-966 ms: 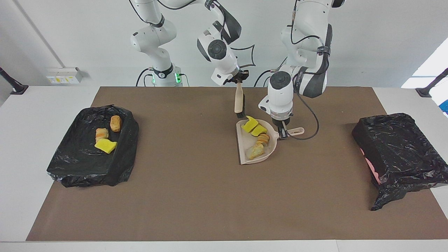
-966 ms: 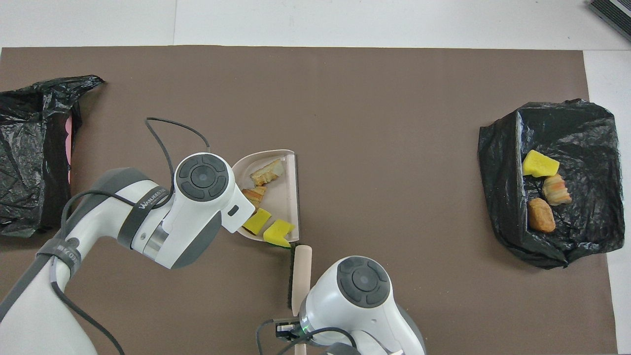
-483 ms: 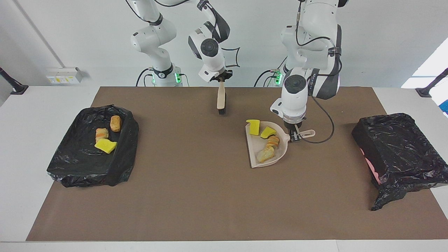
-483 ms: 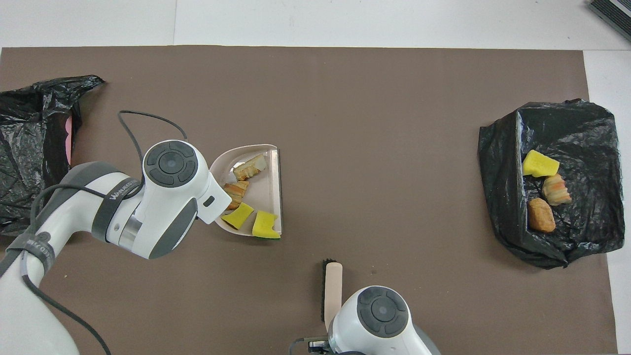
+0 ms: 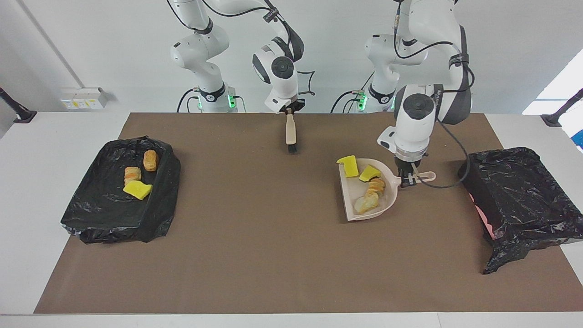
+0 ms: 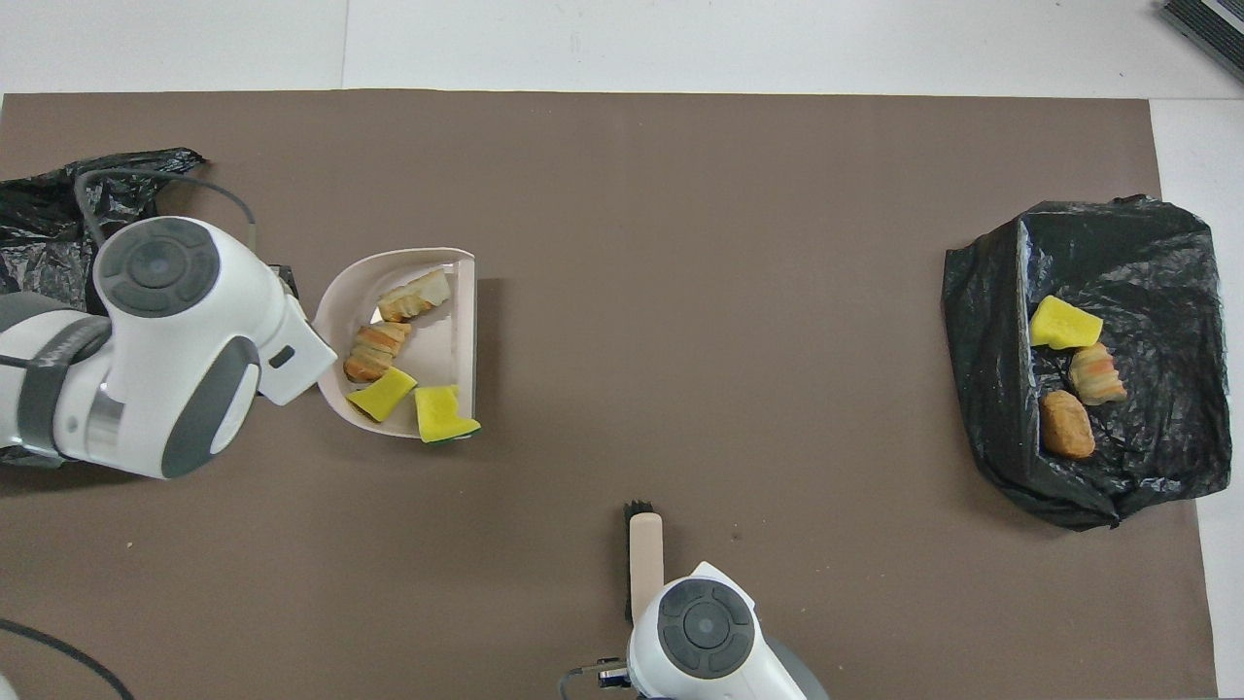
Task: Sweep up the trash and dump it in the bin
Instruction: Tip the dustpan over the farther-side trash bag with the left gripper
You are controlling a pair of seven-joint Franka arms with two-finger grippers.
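Over the tabletop toward the left arm's end, your left tool is clenched on the dustpan by its handle, pan kept level so four trash scraps stay in it, probably bound for the black-bagged bin beside it; three more scraps sit in the other bagged bin; your right tool grips the brush, bristles down, waiting clear; no writing can be read.
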